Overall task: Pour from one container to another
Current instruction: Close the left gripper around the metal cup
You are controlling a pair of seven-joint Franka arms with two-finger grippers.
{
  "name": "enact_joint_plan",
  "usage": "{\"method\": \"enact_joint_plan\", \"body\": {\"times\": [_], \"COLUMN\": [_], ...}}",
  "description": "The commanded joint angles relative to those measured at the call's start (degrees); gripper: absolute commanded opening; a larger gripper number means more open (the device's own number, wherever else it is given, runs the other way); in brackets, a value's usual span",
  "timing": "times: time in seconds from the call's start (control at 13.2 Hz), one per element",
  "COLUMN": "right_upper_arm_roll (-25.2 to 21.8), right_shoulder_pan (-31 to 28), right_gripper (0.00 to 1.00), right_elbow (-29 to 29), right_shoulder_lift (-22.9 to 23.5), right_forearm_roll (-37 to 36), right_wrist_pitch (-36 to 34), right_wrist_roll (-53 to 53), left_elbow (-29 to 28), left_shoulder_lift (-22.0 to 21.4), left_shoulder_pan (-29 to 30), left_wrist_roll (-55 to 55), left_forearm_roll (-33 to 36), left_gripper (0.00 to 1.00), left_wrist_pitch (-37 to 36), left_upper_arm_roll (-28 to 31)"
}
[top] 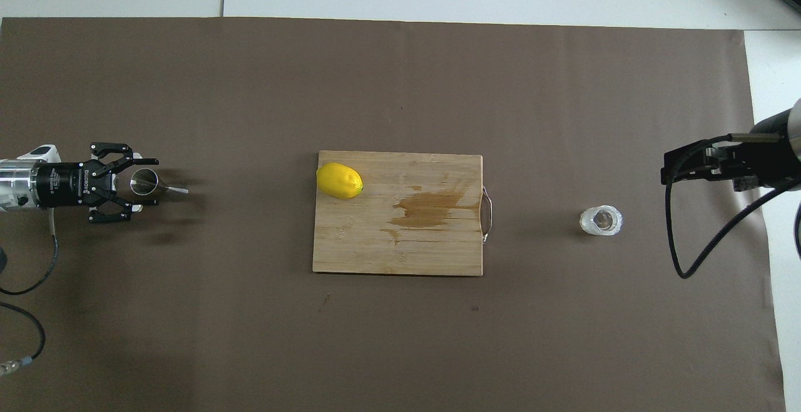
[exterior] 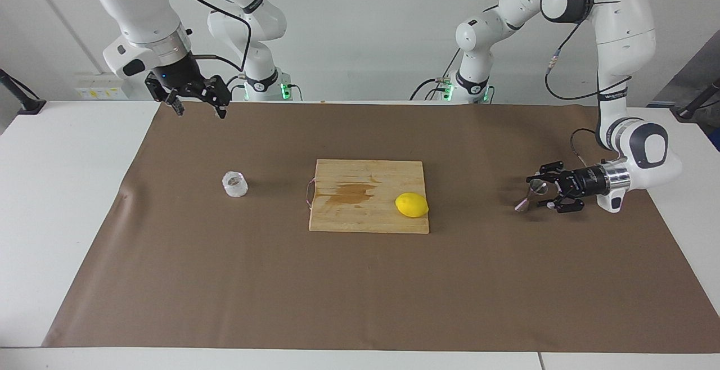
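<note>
**Cup waits alone while the left claw sits at the jigger**

Cup (exterior: 235,184) is small, clear and bumpy. It stands upright on the brown mat (exterior: 360,302), toward the right arm's end of the table. Nothing touches it. It stands well apart from the wooden board (exterior: 368,218), which lies in the middle of the mat.

The shiny steel jigger (exterior: 531,193) is toward the left arm's end of the table, well apart from the board. It is shaped like 2 little cones joined at a thin middle. It stands upright, with 1 open mouth facing up and the other cone down on the mat.

The left gripper is down low by the mat and points sideways toward the board. Its black fingers (top: 119,163) reach around the wide mouth of the jigger, 1 on each side. I cannot tell if they are squeezing it tight or only sitting around it.

The right gripper (exterior: 198,107) hangs up in the air near the right arm's end of the mat. Its fingers are spread apart and it holds nothing. This arm waits.

A yellow lemon (exterior: 412,205) lies on the board, at the end closest to the jigger. A brown wet-looking stain (exterior: 351,193) marks the middle of the board.
</note>
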Motion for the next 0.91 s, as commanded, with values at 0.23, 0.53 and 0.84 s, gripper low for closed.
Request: {"method": "enact_joint_plan", "body": {"times": [0.23,0.53,0.84], "right_upper_arm_roll": [-0.5,-0.5,-0.5], "right_shoulder_pan": [-0.1,-0.1,-0.1], "right_gripper": [1.00,1.00,1.00], "right_elbow": [-0.2,-0.2,-0.2], "right_shoulder_lift": [-0.4,-0.4,-0.4], "right_forearm_roll": [1.4,1.5,1.4], "right_wrist_pitch": [-0.5,-0.5,-0.6], "right_wrist_roll": [-1.3,-1.3,-1.3], "left_elbow": [-0.7,-0.7,-0.7], "left_shoulder_lift": [-0.3,-0.2,-0.1], "left_shoulder_pan": [0.2,0.3,0.3], "left_wrist_roll": [1.0,1.0,0.9], "left_forearm_roll": [-1.0,-1.1,-1.1], "left_gripper": [0.59,0.46,0.35], "left_wrist_pitch": [-1.1,-1.1,-1.1], "left_upper_arm_roll": [0.3,0.3,0.3]}}
